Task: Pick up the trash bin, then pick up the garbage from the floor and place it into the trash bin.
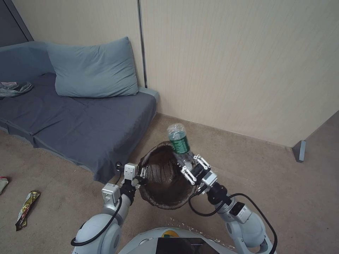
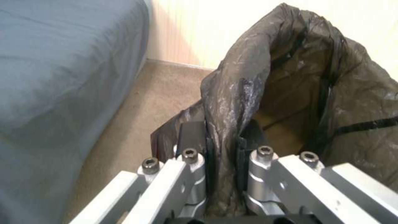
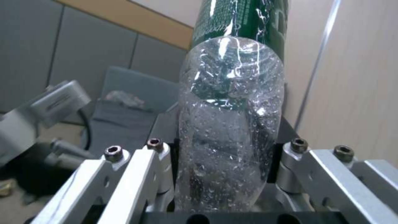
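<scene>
Grey bed beside trash bin | wrapper on carpet

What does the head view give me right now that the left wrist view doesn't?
Head view alone: the right gripper shut on a clear bottle with a green label, held above the trash bin, plus a snack wrapper on the carpet and a pillow. Left wrist view alone: the finger pads pinching the bin's bag-covered rim, one inside, one outside. Both: the left gripper holding the bin, the sofa, carpet and wall.
</scene>
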Robot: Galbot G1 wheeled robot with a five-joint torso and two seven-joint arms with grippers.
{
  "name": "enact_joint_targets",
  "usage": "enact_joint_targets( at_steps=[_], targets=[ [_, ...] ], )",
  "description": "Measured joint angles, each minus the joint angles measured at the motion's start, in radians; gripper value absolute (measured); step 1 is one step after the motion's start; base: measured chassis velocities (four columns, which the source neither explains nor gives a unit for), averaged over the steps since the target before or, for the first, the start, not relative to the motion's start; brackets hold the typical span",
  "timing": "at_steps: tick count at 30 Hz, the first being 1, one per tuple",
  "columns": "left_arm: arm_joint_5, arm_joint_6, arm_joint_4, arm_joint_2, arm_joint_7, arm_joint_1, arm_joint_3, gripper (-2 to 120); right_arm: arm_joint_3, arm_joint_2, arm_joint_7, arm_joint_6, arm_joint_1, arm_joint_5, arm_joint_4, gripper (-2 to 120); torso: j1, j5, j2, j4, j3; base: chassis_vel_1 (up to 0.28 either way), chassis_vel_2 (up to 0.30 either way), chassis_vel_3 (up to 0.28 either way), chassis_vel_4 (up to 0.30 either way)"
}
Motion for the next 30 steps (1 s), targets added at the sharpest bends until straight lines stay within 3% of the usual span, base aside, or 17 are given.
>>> enact_joint_targets(
  at_steps=[17,30],
  targets=[
    [0.009,0.005,-0.009,-0.009,0.001,0.006,0.006,7,-0.070,0.007,0.032,0.011,0.029,-0.066,-0.139,32,0.000,0.0000,0.000,0.0000,0.000,0.000,0.000,0.000,0.000],
    [0.013,0.003,-0.013,-0.012,0.002,0.008,0.007,7,-0.077,0.017,0.040,0.024,0.013,-0.094,-0.148,82,0.000,0.0000,0.000,0.0000,0.000,0.000,0.000,0.000,0.000]
  ],
)
